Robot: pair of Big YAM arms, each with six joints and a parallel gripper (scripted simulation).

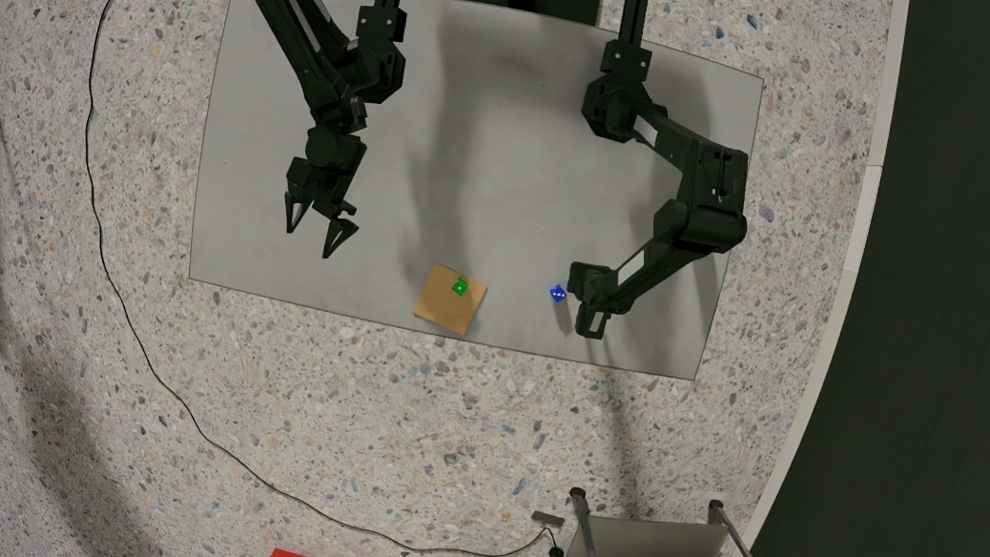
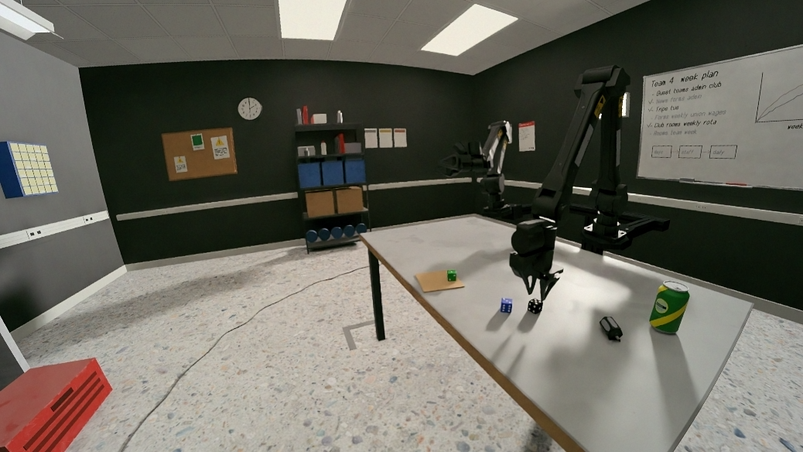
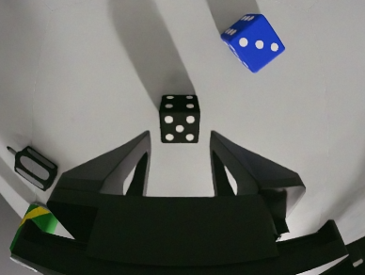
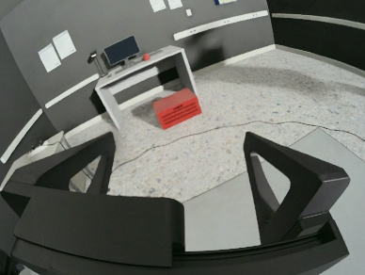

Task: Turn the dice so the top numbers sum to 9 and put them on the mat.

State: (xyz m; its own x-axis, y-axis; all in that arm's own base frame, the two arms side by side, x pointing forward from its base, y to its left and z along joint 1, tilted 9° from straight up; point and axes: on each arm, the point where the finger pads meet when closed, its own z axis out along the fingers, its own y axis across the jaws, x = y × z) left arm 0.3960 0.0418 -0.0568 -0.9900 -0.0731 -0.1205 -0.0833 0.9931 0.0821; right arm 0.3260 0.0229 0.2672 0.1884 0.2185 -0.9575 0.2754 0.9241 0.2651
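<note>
green can (image 2: 669,307) (image 3: 41,226), blk screwdriver (image 2: 610,328) (image 3: 36,168), red toolbox (image 2: 54,405) (image 4: 177,108)

Ceiling panels (image 2: 312,18) glow; long soft shadows (image 1: 443,173) stripe the pale tabletop (image 1: 525,207) (image 2: 426,236).

Two matching arms are matte black, with chunky, angular housings and rounded joints: the left arm (image 1: 699,197) (image 2: 568,160) at two o'clock in the top view, the right arm (image 1: 336,149) (image 2: 493,183) at eleven o'clock. Small yellow markings sit on their upper links, and pale round dots dot the blocks near their bases. Both the left gripper (image 1: 590,299) (image 2: 537,296) (image 3: 180,137) and the right gripper (image 1: 307,244) (image 2: 443,164) (image 4: 179,138) have black, wedge-shaped fingers with open triangular cutouts.
</note>
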